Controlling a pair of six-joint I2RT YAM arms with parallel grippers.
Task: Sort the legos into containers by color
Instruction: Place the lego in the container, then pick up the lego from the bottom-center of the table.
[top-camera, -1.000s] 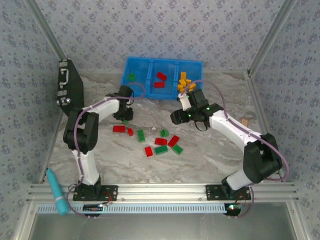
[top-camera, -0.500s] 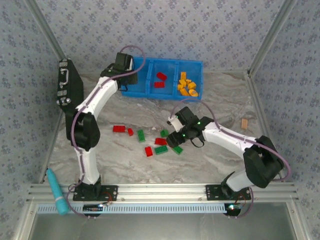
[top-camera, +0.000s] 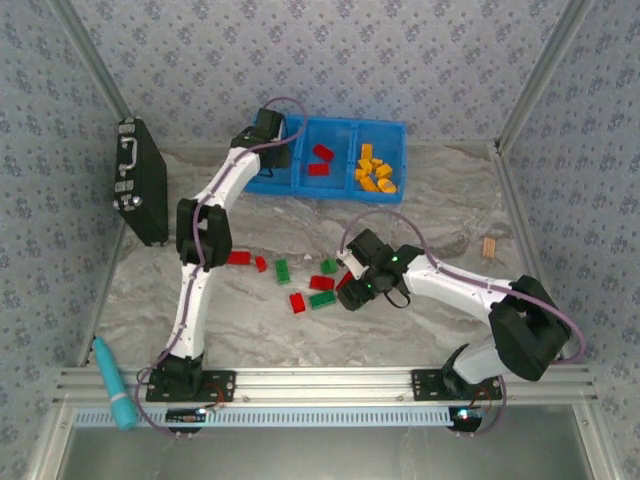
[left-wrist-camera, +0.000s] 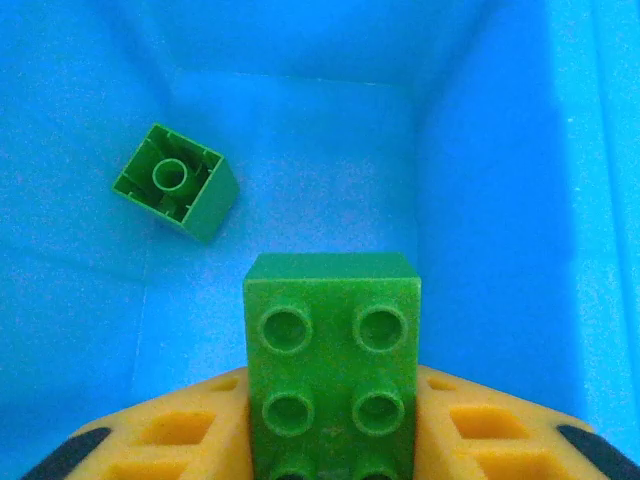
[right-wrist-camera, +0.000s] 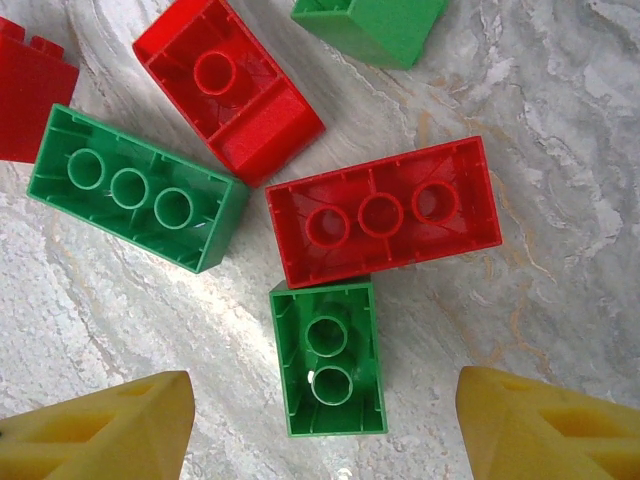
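My left jaws clamp a green lego (left-wrist-camera: 333, 370) over the left compartment of the blue bin (left-wrist-camera: 500, 200); a second green lego (left-wrist-camera: 178, 182) lies on its floor, upper left. My right jaws stand apart above a small green lego (right-wrist-camera: 330, 360) on the table (right-wrist-camera: 570, 150); it touches a red lego (right-wrist-camera: 385, 225).

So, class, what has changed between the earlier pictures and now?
The left gripper carried a green brick from the table up over the left compartment, gripping it. The right gripper swung from beside the orange bricks down over the loose bricks, jaws open. The bin and black case stayed put.
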